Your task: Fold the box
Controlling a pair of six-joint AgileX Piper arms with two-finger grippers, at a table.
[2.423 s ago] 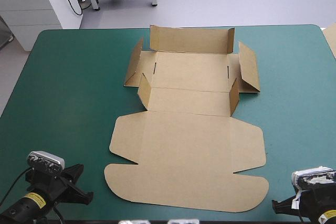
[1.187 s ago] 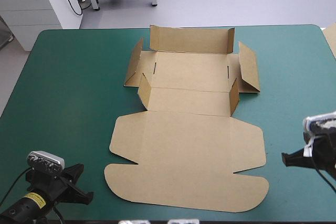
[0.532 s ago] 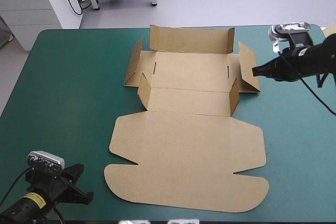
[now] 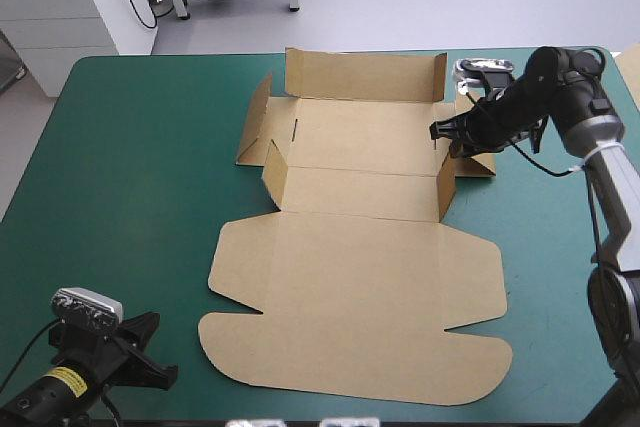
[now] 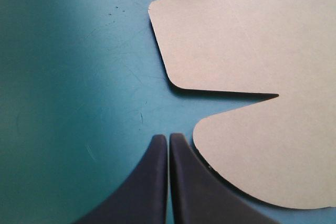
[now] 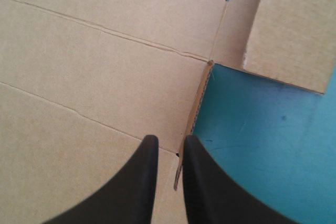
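Two stages at most look started. The brown box (image 4: pixel 355 277) lies opened out at the middle of the teal-green table (image 4: pixel 130 147), its base toward the far edge and its broad lid (image 4: pixel 355 317) flat toward the near edge. Round the base, the far wall (image 4: pixel 365 75) stands tilted up, the side flaps (image 4: pixel 255 132) lean half raised and the corner tabs (image 4: pixel 275 169) stand up. Nothing is tucked or locked, so I judge the fold barely begun. The right gripper (image 4: pixel 438 133) is over the base's right end, by the slot. Its black fingers are all but together, and the cut edge of the right-hand tab (image 4: pixel 446 184) runs into the narrow gap between them. I read that as not yet clamped on the box there, though the contact itself is not plain. The left gripper (image 5: pixel 168 139) sits low near the table's near-left corner, fingers pressed together on nothing, just beside the lid's rounded corner. Still to do, as I judge it: raise all four walls square, turn the tabs in and tuck the side flaps over them.
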